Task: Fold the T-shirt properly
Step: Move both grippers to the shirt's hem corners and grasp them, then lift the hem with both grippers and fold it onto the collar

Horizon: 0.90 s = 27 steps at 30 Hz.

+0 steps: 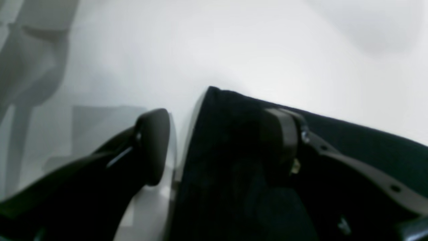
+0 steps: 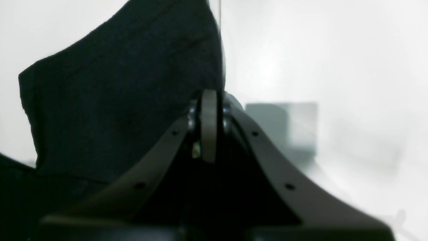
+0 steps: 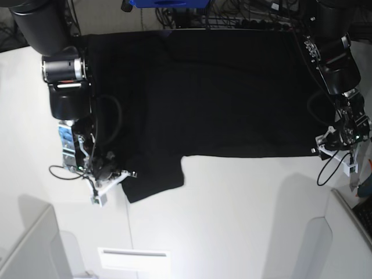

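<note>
One large black cloth T-shirt (image 3: 221,93) spans the frame's upper half, its corner pinched in the right gripper (image 2: 209,100), while the left gripper (image 1: 217,134) straddles its edge, jaws apart.

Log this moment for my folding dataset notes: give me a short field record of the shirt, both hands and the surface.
garment: black T-shirt, spread flat, plain side up, no print showing
sleeve: one sleeve sticks out toward the right hand
right hand: shut, at the shirt's edge; cloth between the pads not clear
left hand: open, astride the shirt's edge, one finger over the cloth
surface: white table
fold state: no fold visible yet
</note>
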Available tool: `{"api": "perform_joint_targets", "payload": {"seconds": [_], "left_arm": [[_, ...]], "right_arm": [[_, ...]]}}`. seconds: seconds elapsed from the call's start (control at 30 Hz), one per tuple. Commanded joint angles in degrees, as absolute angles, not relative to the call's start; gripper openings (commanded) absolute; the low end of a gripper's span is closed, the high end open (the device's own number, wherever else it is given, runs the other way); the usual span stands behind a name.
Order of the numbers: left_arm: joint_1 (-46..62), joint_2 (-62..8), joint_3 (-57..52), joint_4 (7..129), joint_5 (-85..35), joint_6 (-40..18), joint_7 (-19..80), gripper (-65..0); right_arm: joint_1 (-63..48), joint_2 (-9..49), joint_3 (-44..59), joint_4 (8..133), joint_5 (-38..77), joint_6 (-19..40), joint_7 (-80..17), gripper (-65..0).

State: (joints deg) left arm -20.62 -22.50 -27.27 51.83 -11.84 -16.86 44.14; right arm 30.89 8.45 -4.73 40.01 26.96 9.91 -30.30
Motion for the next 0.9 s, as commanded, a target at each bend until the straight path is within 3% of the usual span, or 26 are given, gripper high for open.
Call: {"api": "perform_joint_targets", "payload": {"seconds": [0.0, 0.07, 0.1, 0.2, 0.4, 0.63, 0.87], "left_arm": [[-21.85, -22.90, -27.38, 52.62, -11.65, -17.01, 42.95, -25.0], [-21.76, -22.81, -27.38, 51.91, -11.65, -17.01, 42.86, -30.1], [-21.76, -22.81, -27.38, 50.86, -11.91, -17.01, 42.77, -36.0], [-21.85, -22.73, -27.38, 49.27, -12.18, -17.01, 42.68, -65.0], [-21.05, -22.37, -27.38, 55.08, -12.26, -17.19, 43.30, -65.0], [-17.89, -22.90, -28.00, 65.01, -19.30, -21.67, 51.12, -65.0], [-11.65, -25.36, -28.09, 73.71, -30.29, -21.93, 56.22, -65.0]], "right_arm": [[32.04, 8.57, -4.88, 40.40, 26.77, 9.71, -31.25, -65.0], [31.96, 8.57, -4.88, 40.40, 26.68, 9.80, -31.25, -65.0], [31.96, 8.66, -4.88, 40.40, 26.68, 9.89, -31.25, -65.0], [31.34, 8.75, -4.88, 40.40, 26.68, 9.98, -31.16, -65.0], [29.67, 10.07, -4.44, 41.45, 26.95, 9.98, -28.00, -65.0], [22.73, 11.65, -4.18, 60.79, 26.95, 9.54, -30.81, -65.0], [14.64, 10.77, 6.29, 78.29, 26.95, 9.80, -38.02, -65.0]]}}
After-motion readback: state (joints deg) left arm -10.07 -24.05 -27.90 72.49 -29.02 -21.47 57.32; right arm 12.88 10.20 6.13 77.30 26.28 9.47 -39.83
